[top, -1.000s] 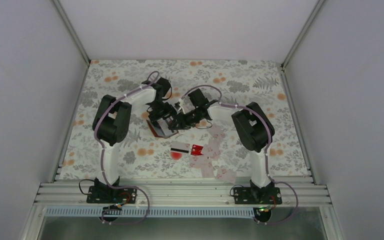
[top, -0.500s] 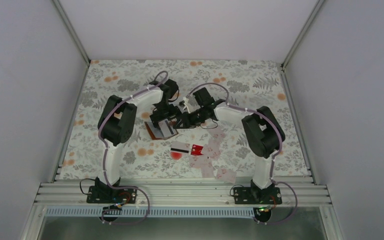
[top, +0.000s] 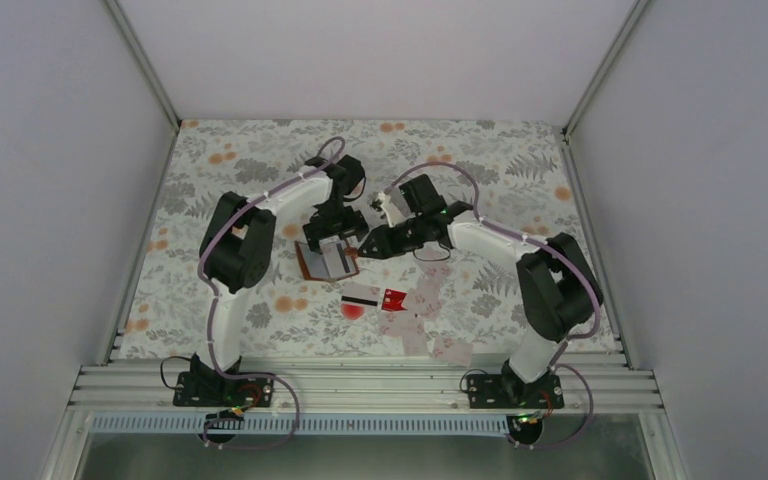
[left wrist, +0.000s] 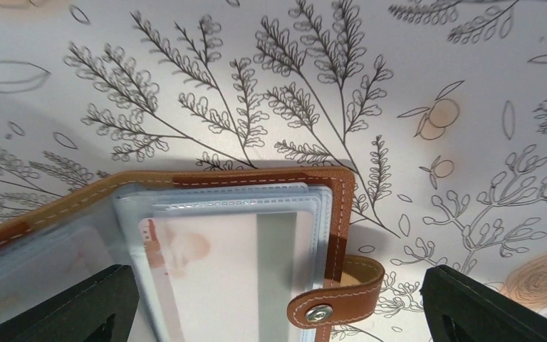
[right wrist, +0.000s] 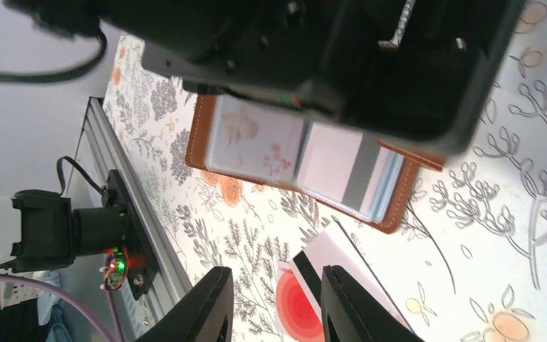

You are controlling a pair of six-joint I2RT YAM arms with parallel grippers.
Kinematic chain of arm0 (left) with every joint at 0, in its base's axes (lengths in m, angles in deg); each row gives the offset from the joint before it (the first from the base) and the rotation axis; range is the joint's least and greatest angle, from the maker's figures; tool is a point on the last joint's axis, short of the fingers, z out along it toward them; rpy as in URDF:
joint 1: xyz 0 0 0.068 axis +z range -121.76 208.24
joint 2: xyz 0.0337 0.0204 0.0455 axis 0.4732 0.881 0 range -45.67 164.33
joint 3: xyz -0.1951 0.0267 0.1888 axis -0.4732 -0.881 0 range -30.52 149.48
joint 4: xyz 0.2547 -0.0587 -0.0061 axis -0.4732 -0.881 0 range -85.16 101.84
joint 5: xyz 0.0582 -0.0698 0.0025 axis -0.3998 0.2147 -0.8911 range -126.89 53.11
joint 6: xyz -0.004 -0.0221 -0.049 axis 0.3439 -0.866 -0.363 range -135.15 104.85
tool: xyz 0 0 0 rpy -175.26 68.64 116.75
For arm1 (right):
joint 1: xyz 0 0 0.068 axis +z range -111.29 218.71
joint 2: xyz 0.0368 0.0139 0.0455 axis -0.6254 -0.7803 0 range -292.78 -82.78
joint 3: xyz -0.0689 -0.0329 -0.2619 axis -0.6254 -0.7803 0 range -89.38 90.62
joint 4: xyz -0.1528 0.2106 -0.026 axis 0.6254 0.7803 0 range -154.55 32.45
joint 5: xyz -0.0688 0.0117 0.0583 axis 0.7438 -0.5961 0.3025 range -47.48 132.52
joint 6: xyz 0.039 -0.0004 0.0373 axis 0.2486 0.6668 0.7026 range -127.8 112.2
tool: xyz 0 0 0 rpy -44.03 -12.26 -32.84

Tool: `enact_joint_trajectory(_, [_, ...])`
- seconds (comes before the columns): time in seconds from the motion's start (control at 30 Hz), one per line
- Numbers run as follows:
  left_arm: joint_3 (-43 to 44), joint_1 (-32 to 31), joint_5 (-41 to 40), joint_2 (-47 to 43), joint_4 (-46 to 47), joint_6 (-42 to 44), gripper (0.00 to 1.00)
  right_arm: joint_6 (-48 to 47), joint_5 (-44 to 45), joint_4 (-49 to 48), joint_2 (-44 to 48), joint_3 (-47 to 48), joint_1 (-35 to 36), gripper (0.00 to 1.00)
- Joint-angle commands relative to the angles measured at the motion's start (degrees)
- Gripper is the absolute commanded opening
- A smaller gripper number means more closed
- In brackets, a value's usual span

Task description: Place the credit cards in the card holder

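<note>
Currently left end effector point(left wrist: 279, 313) wide open over card holder point(left wrist: 338, 214).

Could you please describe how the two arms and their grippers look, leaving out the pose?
Both the left arm and the right arm have white links, bulky black joints and a lilac cable running along them. Each stands on a black base. The left gripper and right gripper have plain black fingers.
</note>
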Motion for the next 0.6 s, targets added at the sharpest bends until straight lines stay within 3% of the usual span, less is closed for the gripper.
enact_joint_trajectory(0.0, [3.34,-0.16,-3.75,-0.14,-3.94,1.93,1.0,-0.62,3.57,0.83,5.28,-2.25,-0.29,0.32])
enact_joint_trajectory(0.27, [6.58,-0.41,-7.7,-2.88,-6.06,2.44,1.0,-0.55,7.07,0.34,11.81,-6.51,-0.26,0.38])
enact_joint_trajectory(0.57, [23.69,-0.51,-13.67,-4.02,-13.78,5.81,1.0,-1.69,9.92,1.39,14.19,-6.25,-0.3,0.43])
